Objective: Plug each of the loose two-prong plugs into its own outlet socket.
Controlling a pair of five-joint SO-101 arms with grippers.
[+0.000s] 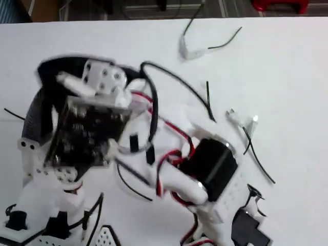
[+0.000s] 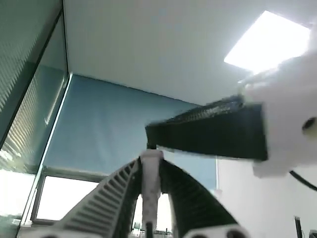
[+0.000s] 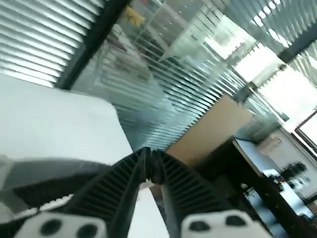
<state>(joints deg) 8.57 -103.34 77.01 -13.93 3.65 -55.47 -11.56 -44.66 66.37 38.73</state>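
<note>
My left gripper (image 2: 150, 166) points up at the ceiling, its ribbed fingers (image 2: 116, 191) shut on a narrow white plug piece (image 2: 150, 188) that stands between them. My right gripper (image 3: 149, 161) is shut with its tips touching, aimed toward the window blinds above the white table (image 3: 44, 114). In the high view the two arms (image 1: 102, 133) are folded over each other at the front left. A white two-prong plug (image 1: 190, 51) with a black wire lies at the back. Another white plug (image 1: 242, 121) lies on the right.
A black part of the other arm (image 2: 213, 131) crosses close above my left gripper. Red and black cables (image 1: 169, 154) loop around the arms. A black block (image 1: 248, 231) sits at the front right edge. The table (image 1: 287, 66) is bare at the back right.
</note>
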